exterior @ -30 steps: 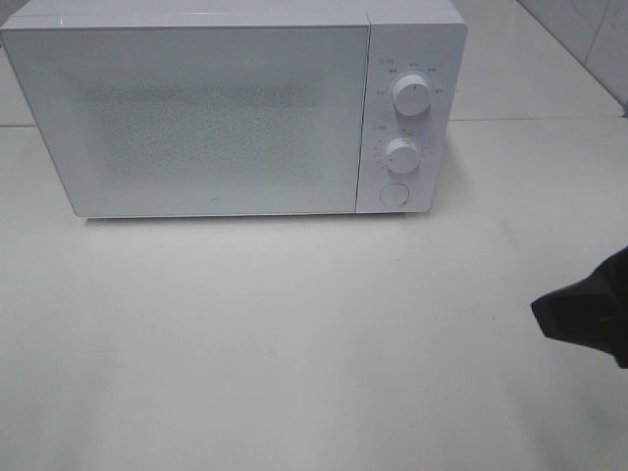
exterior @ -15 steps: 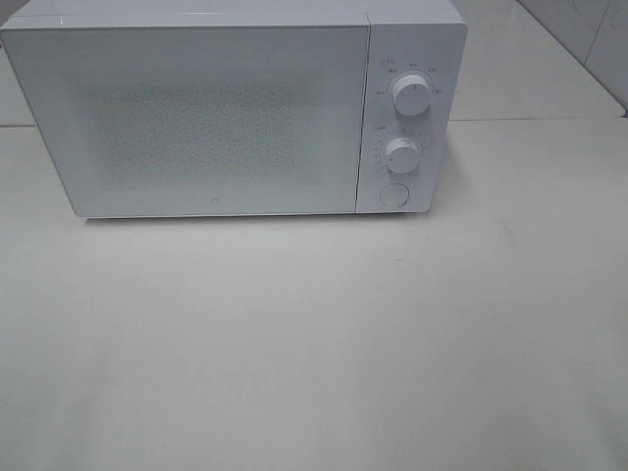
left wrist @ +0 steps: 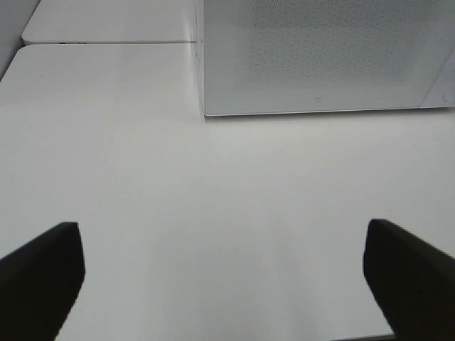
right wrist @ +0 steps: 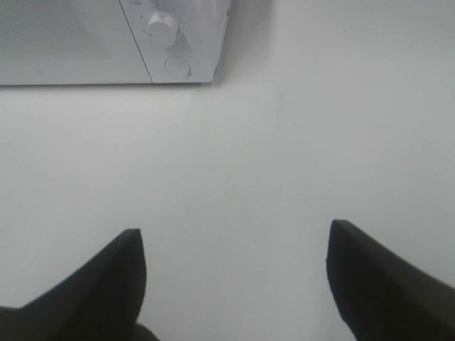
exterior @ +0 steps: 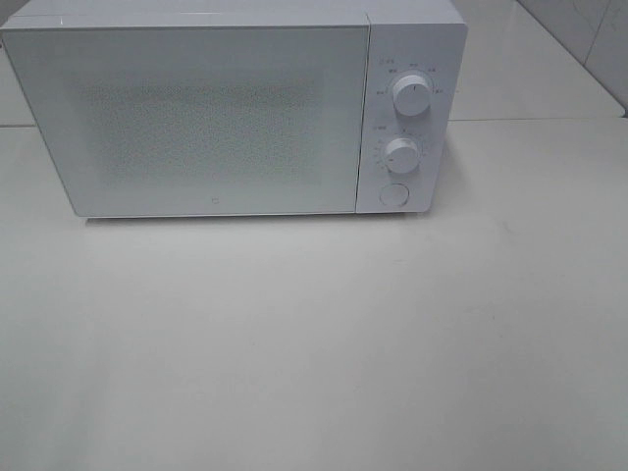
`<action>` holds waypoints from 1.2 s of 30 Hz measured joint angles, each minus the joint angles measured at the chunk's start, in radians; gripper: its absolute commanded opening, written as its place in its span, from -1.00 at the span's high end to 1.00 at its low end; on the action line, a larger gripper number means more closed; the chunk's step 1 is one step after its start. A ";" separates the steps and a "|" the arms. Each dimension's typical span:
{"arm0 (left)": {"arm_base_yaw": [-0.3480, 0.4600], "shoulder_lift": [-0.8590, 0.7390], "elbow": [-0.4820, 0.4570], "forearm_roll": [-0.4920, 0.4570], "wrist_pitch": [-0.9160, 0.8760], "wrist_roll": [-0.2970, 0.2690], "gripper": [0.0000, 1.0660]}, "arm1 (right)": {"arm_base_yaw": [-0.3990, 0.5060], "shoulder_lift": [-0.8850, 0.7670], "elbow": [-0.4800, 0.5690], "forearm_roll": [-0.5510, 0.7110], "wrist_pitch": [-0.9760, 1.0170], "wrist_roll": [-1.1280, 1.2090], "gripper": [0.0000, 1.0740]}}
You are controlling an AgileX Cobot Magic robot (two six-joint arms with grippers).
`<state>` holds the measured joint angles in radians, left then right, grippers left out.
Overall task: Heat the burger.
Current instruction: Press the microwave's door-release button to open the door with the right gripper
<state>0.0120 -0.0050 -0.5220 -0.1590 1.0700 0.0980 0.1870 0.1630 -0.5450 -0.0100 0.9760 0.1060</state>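
Standing on the white counter (exterior: 314,343), microwave (exterior: 216,108), closed; left end effector (left wrist: 222,238) spread wide, empty; right end effector (right wrist: 234,234) parted, empty too.

Left hand (left wrist: 220,234) with two black wedge-shaped fingers (left wrist: 43,277), right hand (right wrist: 234,231) likewise, seemingly matte, tips tapered

One white microwave (exterior: 216,108) is standing ahead of two grippers: left gripper (left wrist: 220,227), right gripper (right wrist: 234,229). It is carrying two dials, upper dial (exterior: 412,94) and lower dial (exterior: 402,154), plus one round button (exterior: 393,195).
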 measured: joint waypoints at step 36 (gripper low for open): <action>0.000 0.000 0.000 0.000 0.000 0.000 -0.88 | -0.003 -0.159 0.038 -0.004 -0.069 0.001 -0.29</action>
<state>0.0120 -0.0050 -0.5220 -0.1590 1.0700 0.0980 0.1840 0.0040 -0.5070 -0.0140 0.9070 0.1070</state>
